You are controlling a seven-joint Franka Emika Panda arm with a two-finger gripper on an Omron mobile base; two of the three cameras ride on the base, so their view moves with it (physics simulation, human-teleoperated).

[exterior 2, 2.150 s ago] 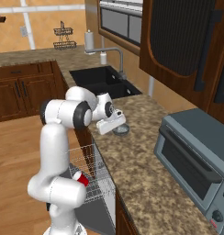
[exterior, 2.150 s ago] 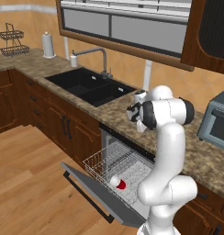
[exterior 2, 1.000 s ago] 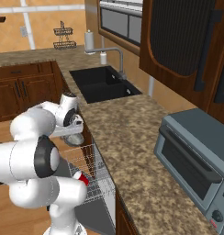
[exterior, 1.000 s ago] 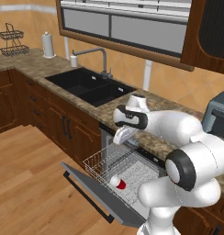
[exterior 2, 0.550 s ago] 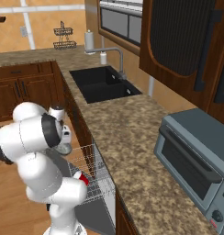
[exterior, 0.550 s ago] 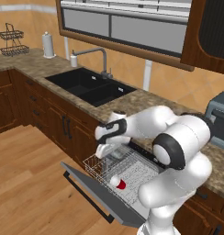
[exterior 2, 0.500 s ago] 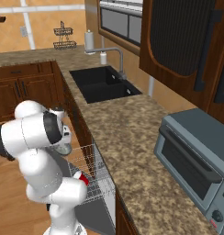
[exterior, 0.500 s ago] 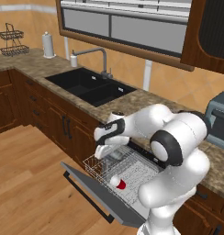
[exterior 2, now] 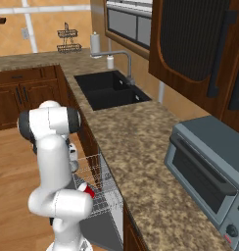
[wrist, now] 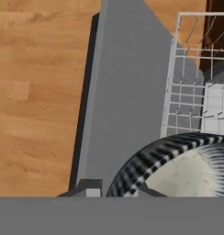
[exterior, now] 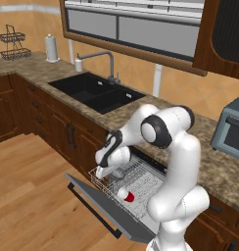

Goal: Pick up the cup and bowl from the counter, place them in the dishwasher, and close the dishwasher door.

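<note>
My gripper (exterior: 106,170) hangs low over the front left corner of the dishwasher's white wire rack (exterior: 141,184), shut on the rim of the grey bowl (exterior: 118,172). In the hand view the bowl (wrist: 187,170) sits at the bottom right, its rim between my fingertips (wrist: 88,187), above the rack (wrist: 192,96) and the open dishwasher door (wrist: 127,92). The red cup (exterior: 125,196) lies on its side in the rack, also seen as the cup (exterior 2: 87,189) past my arm. The door (exterior: 104,208) hangs partly open at a slant, bar handle (exterior: 89,208) at its front edge.
The granite counter (exterior 2: 141,147) runs along the wall with a black sink (exterior: 97,90) to the left and a grey toaster oven (exterior 2: 209,166) to the right. Dark wood cabinets (exterior: 48,117) flank the dishwasher. Wooden floor (wrist: 36,92) lies beyond the door's edge.
The arm has swung down from the counter with the bowl to the dishwasher rack. In the last half second the hand has sunk slightly lower over the rack's front corner.
</note>
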